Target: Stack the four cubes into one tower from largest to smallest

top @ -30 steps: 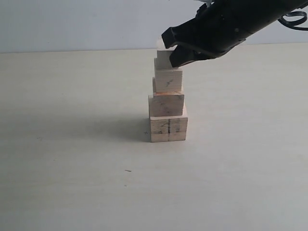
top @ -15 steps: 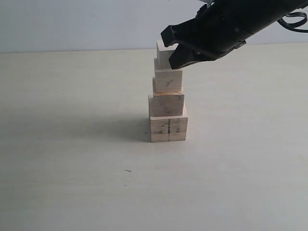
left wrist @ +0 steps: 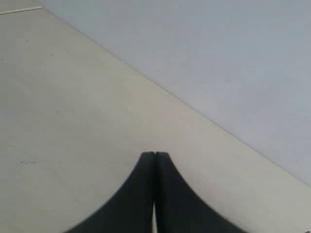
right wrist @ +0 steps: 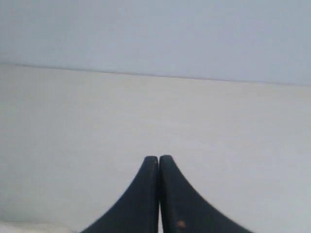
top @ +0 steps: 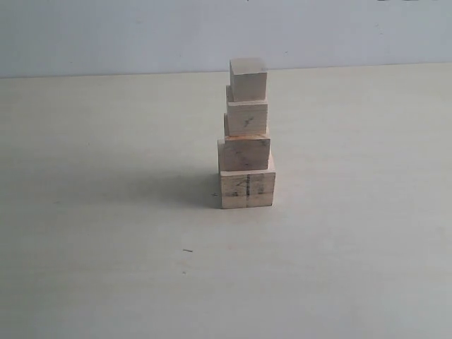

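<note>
Four pale wooden cubes stand as one tower in the exterior view, mid-table. The largest cube [top: 247, 189], with a dark line on its front, is at the bottom. On it sits the second cube [top: 245, 154], then the third cube [top: 248, 117], and the smallest cube [top: 248, 78] on top. Each is slightly offset but rests squarely. No arm shows in the exterior view. My left gripper [left wrist: 155, 154] is shut on nothing over bare table. My right gripper [right wrist: 159, 158] is also shut on nothing, facing table and wall.
The pale table [top: 106, 212] spreads around the tower on all sides, with a small dark speck [top: 187, 250] in front. A light wall [top: 106, 35] backs the table's far edge.
The right arm, which hung at the top cube, has withdrawn out of the exterior view. The smallest cube stays on top, standing free.
</note>
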Controlling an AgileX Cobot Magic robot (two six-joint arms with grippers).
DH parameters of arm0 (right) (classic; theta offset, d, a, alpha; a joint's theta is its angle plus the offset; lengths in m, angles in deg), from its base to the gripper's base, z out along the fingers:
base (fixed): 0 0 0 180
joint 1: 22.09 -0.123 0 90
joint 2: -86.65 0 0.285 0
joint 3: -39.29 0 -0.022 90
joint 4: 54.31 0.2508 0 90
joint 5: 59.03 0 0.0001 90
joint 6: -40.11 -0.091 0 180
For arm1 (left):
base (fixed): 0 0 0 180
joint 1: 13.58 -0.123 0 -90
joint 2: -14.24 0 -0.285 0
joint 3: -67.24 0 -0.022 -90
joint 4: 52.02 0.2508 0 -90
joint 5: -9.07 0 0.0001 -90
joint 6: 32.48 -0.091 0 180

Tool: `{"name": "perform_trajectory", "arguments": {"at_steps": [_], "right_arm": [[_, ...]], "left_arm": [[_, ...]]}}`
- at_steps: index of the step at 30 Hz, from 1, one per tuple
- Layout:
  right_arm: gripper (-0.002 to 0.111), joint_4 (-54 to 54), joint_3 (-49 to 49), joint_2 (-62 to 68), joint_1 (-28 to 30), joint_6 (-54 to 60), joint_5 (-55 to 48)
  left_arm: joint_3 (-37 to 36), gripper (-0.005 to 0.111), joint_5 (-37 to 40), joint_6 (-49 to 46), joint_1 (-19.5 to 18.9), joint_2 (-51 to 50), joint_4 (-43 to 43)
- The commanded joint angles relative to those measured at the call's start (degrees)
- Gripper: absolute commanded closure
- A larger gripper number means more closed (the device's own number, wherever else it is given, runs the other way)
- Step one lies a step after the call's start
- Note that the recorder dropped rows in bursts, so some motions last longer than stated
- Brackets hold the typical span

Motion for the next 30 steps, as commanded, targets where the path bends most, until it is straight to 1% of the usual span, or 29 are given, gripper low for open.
{"name": "perform_trajectory", "arguments": {"at_steps": [1,2,4,6,9,11,14,19,23,30], "right_arm": [[0.108,-5.3,0.2,8.2,9.6,-5.5,-10.9],[0.108,-5.3,1.2,9.0,11.1,-5.5,-13.6],[0.108,-4.6,5.9,7.3,13.0,-5.5,-11.6],[0.108,-1.2,13.4,0.4,13.7,-6.0,-2.4],[0.108,3.7,25.6,-13.0,13.5,-5.8,17.2],[0.108,4.7,31.8,-20.8,12.3,-5.8,23.9],[0.108,6.1,39.1,-25.7,10.8,-7.3,23.9],[0.108,7.8,48.0,-38.4,5.2,-7.8,25.5],[0.108,7.6,50.5,-50.0,1.1,-5.4,25.3],[0.108,7.4,50.6,-64.3,0.7,-4.5,22.8]], "left_arm": [[0.0,0.107,-0.3,0.0,0.2,0.3,0.2],[0.0,0.107,-0.3,0.0,0.2,0.3,0.2],[0.0,0.107,-0.3,0.0,0.2,0.3,0.2],[0.0,0.107,-0.3,0.0,0.2,0.3,0.2],[0.0,0.107,-0.3,0.0,0.2,0.3,0.2],[0.0,0.107,-0.3,0.0,0.2,0.3,0.2],[0.0,0.107,-0.3,0.0,0.2,0.3,0.2],[0.0,0.107,-0.3,0.0,0.2,0.3,0.2],[0.0,0.107,-0.3,0.0,0.2,0.3,0.2],[0.0,0.107,-0.3,0.0,0.2,0.3,0.2]]}}
